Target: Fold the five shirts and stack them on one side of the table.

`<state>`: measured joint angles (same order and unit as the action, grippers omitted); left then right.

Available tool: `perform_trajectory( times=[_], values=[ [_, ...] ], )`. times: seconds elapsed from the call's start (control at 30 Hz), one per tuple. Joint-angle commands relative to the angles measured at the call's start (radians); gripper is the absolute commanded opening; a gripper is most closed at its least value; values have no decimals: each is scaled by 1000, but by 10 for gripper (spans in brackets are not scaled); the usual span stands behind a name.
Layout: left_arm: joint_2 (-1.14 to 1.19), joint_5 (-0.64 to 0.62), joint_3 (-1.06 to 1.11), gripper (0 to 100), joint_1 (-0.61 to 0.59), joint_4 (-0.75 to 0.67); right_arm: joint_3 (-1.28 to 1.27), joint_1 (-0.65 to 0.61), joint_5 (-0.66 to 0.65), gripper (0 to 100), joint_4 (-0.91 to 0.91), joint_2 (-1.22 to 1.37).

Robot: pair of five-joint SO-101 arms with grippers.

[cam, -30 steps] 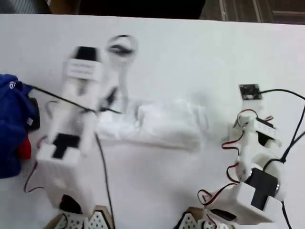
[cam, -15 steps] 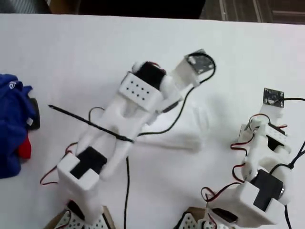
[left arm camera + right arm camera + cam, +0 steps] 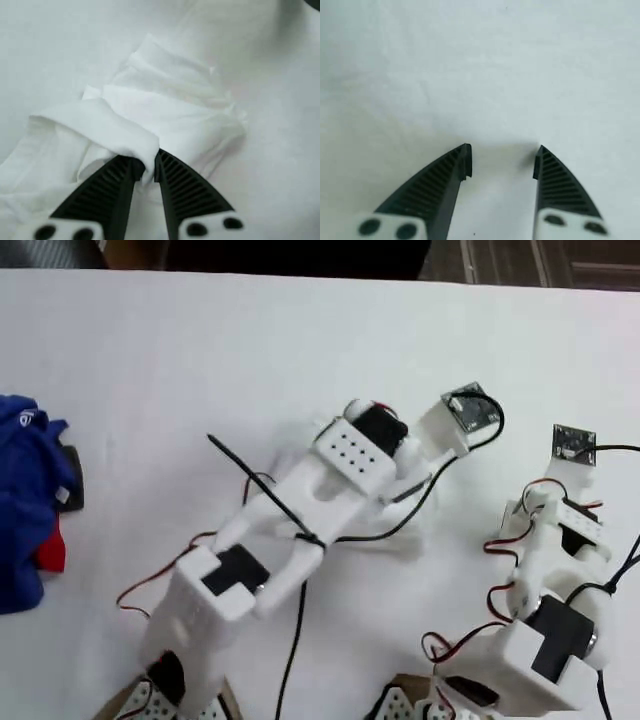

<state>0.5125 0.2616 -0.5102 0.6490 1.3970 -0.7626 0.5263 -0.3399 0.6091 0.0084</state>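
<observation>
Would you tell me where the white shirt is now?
Left wrist view: the white shirt lies bunched on the table, one fold pinched in the left gripper.

The left arm (image 3: 330,480) stretches far out; the left gripper (image 3: 148,167) pinches a white shirt (image 3: 165,110). The right gripper (image 3: 502,150) has its fingers apart.

**Tally of Things on Hand**

One white shirt (image 3: 165,115). One blue cloth heap (image 3: 22,500), garments within uncountable, plus one red piece (image 3: 50,550) beside it. Two arms: left arm (image 3: 280,540), right arm (image 3: 545,590). Two end effectors: left end effector (image 3: 146,167), right end effector (image 3: 502,155). One surface (image 3: 300,340).
</observation>
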Motion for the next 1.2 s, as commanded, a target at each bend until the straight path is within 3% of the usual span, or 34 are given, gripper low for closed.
perform_trajectory(
  times=[0.0,0.13,0.3,0.4,0.63,0.73,0.87,0.93,1.17],
  values=[
    [17,-6,-90,26,15,-17,26,21,9,213,-15,-38],
    [58,-6,-136,41,15,-12,26,19,8,212,-15,-38],
    [68,-6,-206,224,9,74,26,18,5,212,-15,-38],
    [54,2,-325,206,-28,163,26,18,3,212,-15,-38],
    [46,2,-602,185,-287,371,25,16,3,211,-15,-38],
    [52,-5,-549,20,-443,382,21,16,2,185,-15,-38],
    [55,-6,-432,27,-628,381,25,15,2,8,-15,-38],
    [51,-5,-378,27,-703,385,31,-13,-3,36,13,-53],
    [-48,38,-97,27,-905,382,347,-317,-112,25,495,-124]
  ],
)
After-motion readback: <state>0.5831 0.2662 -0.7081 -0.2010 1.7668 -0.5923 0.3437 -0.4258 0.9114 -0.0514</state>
